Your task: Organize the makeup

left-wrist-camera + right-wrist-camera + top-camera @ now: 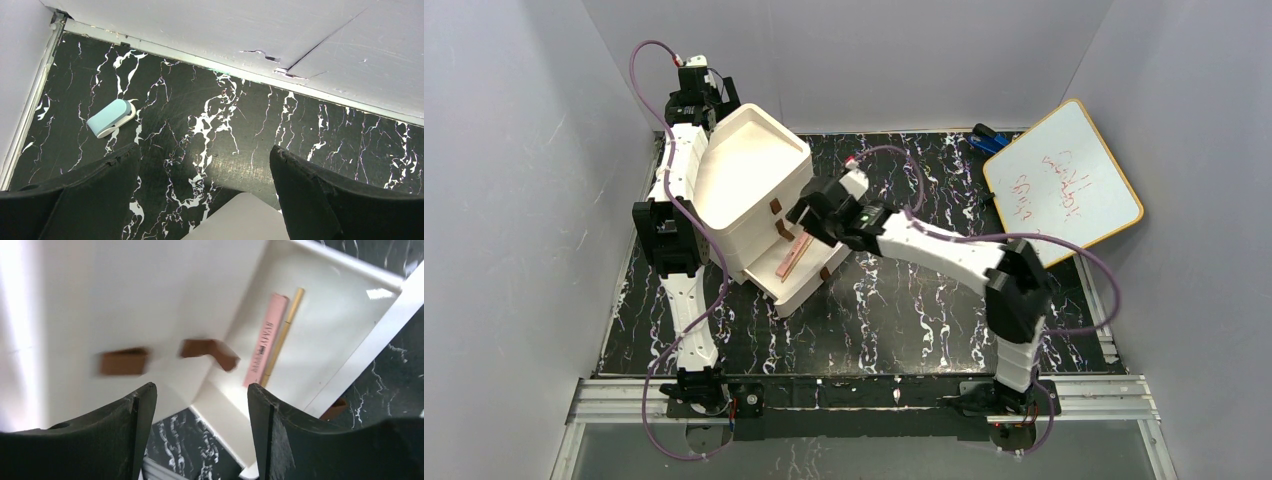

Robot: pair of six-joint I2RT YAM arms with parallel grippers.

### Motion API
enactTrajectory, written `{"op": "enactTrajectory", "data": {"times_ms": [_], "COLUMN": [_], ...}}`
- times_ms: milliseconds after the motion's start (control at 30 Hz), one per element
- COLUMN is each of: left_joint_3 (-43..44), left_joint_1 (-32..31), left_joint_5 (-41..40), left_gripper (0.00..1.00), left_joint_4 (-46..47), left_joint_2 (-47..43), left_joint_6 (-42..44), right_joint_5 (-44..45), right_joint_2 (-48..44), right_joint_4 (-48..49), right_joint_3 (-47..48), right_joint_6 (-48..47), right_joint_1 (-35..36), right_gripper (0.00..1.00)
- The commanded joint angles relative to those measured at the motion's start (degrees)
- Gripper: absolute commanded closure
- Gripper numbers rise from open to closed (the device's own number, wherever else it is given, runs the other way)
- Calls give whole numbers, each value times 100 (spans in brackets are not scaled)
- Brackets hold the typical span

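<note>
Two slim makeup sticks lie side by side in the pulled-out bottom drawer (799,282) of the white drawer box (746,180): a pink one (266,340) and a thin gold one (283,335). They show as one pink-brown strip in the top view (792,257). My right gripper (809,212) is open and empty, hovering just above the box front by the brown drawer tabs (207,350). My left gripper (696,88) is open and empty at the far left behind the box. The disc, the palette and the compact are out of view.
A whiteboard (1064,180) with red writing leans at the back right, a blue object (989,137) behind it. A small light-blue and white object (111,117) lies on the black marble table (904,310) near the back left wall. Grey walls enclose the table.
</note>
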Motion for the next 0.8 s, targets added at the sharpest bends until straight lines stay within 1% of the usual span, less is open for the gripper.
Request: {"op": "enactTrajectory", "data": {"times_ms": [0,67,100,133,167,200,233,300,367,467,567,667,767], "left_joint_3": [197,194,193,192,192,192,186,176,167,166,170,175,175], "left_joint_1": [-31,-31,-31,-31,-31,-31,-31,-31,-31,-31,-31,-31,-31], "left_joint_5": [-46,-44,-42,-42,-42,-44,-44,-48,-55,-52,-40,-23,20], "left_gripper": [2,2,2,2,2,1,2,2,2,1,2,2,2], "left_joint_4": [-77,-69,-75,-69,-68,-69,-73,-70,-62,-53,-53,-57,-46], "left_joint_2": [-159,-161,-161,-161,-161,-161,-166,-175,-189,-197,-173,-141,-115], "left_joint_6": [82,85,85,85,85,85,85,85,85,85,85,64,34], "right_joint_5": [431,194,-57,-299,-601,-995,-1278,-1698,-1771,-1667,-1440,-1207,-1228], "right_joint_2": [-1287,-1652,-1875,-2112,-2366,-2551,-2686,-2817,-2974,-3412,-3764,-3863,-3657], "right_joint_4": [750,799,1010,1262,1600,1890,1964,1681,1439,1722,1912,2146,2725], "right_joint_3": [-377,-607,-869,-1163,-1538,-1862,-2068,-2304,-2629,-3654,-4354,-4833,-5099], "right_joint_6": [-1664,-2487,-3019,-3413,-3858,-4464,-4775,-5327,-5663,-6064,-6331,-6373,-6366], "right_joint_1": [-12,-12,-18,-13,-20,-21,-23,-22,-21,-15,-17,-13,-12], "right_gripper": [25,25,23,10,3,1,1,1,1,1,1,1,2]}}
